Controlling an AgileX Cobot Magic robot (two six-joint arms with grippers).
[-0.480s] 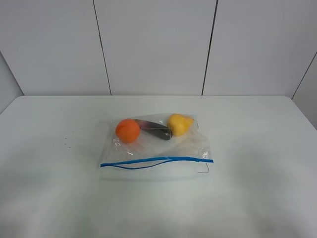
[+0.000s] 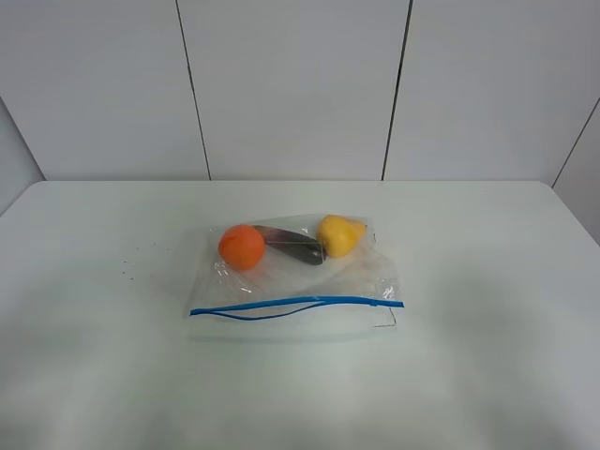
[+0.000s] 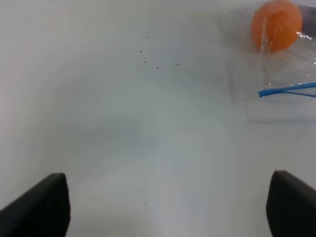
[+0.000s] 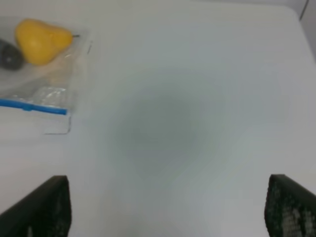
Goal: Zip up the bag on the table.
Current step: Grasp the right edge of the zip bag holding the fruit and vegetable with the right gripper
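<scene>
Clear bag (image 2: 295, 281) with blue zip strip (image 2: 295, 305); orange, yellow, dark purple fruit inside; white worktop (image 2: 487, 328); black hands

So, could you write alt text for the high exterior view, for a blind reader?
A clear plastic bag lies on a white table, its blue zip strip along the near edge and partly open toward the left. Inside, at the far side, sit an orange fruit, a dark purple fruit and a yellow fruit.

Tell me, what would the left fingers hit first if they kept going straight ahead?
Probably the bare table. The open left fingers point at it, and the bag lies off that line, though depth is unclear.
</scene>
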